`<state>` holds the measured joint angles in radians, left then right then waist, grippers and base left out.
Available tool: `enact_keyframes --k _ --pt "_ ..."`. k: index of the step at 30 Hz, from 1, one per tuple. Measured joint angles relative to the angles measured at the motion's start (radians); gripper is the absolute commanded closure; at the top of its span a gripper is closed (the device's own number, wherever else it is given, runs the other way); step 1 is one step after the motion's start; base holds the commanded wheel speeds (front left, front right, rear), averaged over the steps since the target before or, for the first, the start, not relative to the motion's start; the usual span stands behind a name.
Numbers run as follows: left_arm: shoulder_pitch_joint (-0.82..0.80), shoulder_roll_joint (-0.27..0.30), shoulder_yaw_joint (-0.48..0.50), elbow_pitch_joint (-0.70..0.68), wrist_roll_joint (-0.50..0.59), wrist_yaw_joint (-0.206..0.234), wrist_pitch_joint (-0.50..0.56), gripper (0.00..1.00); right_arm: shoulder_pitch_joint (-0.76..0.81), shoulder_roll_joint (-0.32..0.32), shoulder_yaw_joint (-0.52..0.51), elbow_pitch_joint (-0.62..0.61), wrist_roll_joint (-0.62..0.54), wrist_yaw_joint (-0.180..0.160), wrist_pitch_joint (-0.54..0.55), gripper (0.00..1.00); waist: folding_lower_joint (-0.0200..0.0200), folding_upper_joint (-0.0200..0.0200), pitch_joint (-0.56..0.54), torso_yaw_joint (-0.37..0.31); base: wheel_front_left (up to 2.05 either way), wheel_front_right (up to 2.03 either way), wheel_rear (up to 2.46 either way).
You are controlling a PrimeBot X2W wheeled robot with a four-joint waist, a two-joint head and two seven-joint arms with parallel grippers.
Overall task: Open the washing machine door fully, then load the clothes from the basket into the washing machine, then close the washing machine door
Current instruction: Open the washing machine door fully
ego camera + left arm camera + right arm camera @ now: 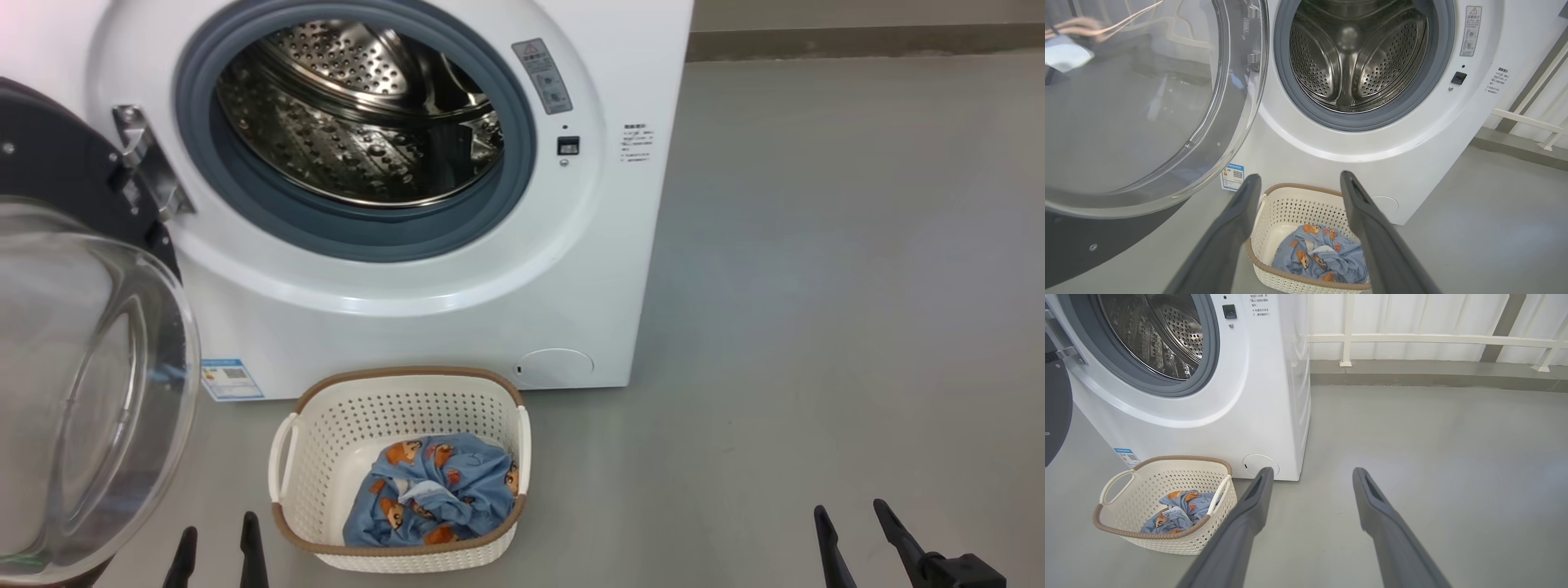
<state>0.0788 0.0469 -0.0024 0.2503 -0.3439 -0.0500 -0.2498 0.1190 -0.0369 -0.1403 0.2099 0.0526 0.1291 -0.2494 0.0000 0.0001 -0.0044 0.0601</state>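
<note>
Washing machine door (90, 392): swung open, left of washing machine (408, 327). Clothes (433, 498): heaped in basket (392, 408) (on floor, near the machine). Left end effector (219, 527), right end effector (849, 508): fingers spread, empty.

light is bright and even, with glare on the washing machine door (1147, 106) and drum (359, 122).

In front of me the basket (392, 412) sits on the floor (816, 327) before the washing machine (424, 327), the clothes (441, 490) in it; the washing machine door (82, 392) stands out at my left.
</note>
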Motion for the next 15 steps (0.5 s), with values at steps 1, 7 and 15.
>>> enact_keyframes --k 1,7,15 --pt "0.0 -0.002 0.0 0.003 0.0 0.0 0.0 0.0 0.0 0.0 0.0 0.0 0.0 0.0 0.0 0.0 0.0 0.0 0.0 0.005 0.0 0.0 0.0" --pt "0.001 -0.003 0.001 0.015 0.012 0.0 0.0 0.0 0.0 0.0 0.0 0.0 0.0 0.0 0.0 0.0 0.0 -0.0001 -0.005 0.031 0.0 0.0 0.0" --pt "0.021 -0.009 0.002 0.022 0.014 0.0 0.0 0.0 0.0 0.0 0.0 0.001 0.0 0.0 0.0 0.0 0.0 0.0 -0.011 0.054 0.0 0.0 0.0"
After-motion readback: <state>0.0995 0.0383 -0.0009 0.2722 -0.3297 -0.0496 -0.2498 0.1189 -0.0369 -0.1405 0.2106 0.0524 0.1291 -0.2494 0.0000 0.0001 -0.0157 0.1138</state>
